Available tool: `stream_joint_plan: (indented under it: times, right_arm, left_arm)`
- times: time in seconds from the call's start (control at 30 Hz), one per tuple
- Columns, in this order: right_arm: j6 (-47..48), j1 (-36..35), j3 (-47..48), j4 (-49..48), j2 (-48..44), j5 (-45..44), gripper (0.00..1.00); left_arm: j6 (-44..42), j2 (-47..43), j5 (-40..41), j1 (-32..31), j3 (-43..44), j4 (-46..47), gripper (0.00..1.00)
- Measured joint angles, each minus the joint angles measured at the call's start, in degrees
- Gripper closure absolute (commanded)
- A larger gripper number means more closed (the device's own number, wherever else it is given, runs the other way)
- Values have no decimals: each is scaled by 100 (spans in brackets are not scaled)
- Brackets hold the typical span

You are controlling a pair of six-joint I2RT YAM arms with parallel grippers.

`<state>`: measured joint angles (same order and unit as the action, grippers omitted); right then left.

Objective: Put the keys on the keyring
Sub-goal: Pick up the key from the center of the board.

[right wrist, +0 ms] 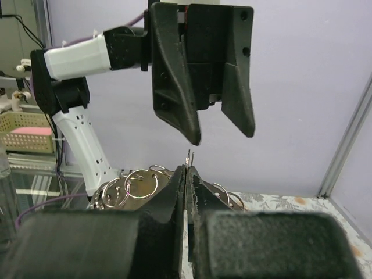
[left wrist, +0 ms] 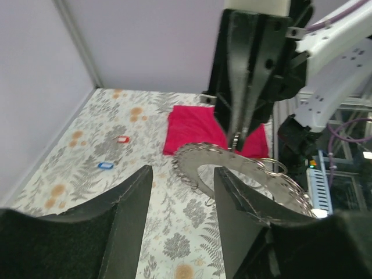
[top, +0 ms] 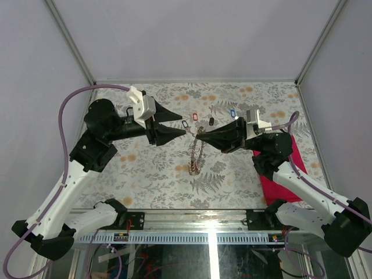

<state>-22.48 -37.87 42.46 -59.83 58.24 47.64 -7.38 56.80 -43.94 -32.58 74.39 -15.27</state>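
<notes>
Left wrist: red cloth (left wrist: 192, 128) behind keyring (left wrist: 189, 160)

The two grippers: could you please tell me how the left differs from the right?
The left gripper stands open and holds nothing; the right gripper is shut on the edge of the keyring. The left gripper points to the right; the right gripper points to the left. Both are black.

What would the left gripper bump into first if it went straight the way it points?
Most likely the keyring. It dangles right ahead of the left gripper, whose jaws are open, and is pinched by the shut right gripper. Depth is hard to judge, though.
</notes>
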Motion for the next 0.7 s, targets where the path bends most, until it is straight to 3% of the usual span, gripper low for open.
stream_joint_plan:
  times: [0.2,0.37,0.5,0.7]
  right_arm:
    - [-323,68,0,-514,111,26,100]
    - [52,72,2,-286,46,140,100]
    - [966,76,13,546,-219,144,100]
    - [2846,76,249,2920,-944,-431,100]
  left_arm:
    - [420,-28,-846,81,-127,739,59]
    - [557,-94,-1327,81,-168,1110,57]
    - [562,-94,-1283,81,-221,1161,55]
    - [612,24,-723,81,-275,1150,50]
